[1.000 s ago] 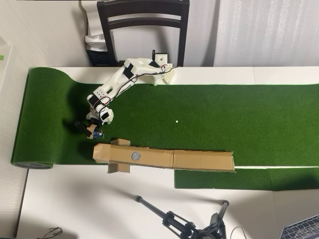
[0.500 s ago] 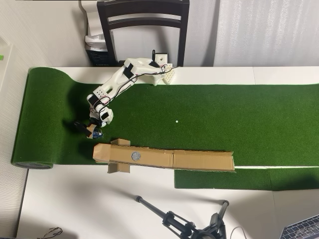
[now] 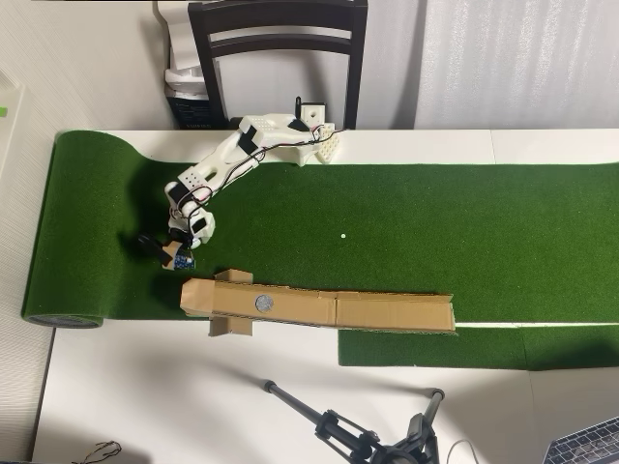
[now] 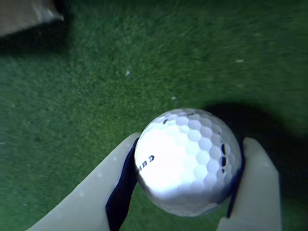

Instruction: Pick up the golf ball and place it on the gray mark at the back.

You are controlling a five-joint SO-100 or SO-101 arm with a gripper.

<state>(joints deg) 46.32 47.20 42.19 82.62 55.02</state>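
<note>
Pickup looks done: claw (image 4: 187,192) pinches golf ball (image 4: 187,161), one pale finger (image 4: 96,192) pressed on each side, green turf (image 4: 144,62) beneath, contact with turf unclear

Placement left: gray mark (image 3: 264,303) bare on cardboard strip (image 3: 387,311), near claw, toward lower right in overhead view

Arm (image 3: 218,174) folded low over left end of turf, claw pointing down, white desk (image 3: 193,387) beyond cardboard

White arm (image 3: 227,159) on green turf (image 3: 435,232), gray mark (image 3: 264,303) on cardboard (image 3: 387,311) — tripod (image 3: 348,430) below
</note>
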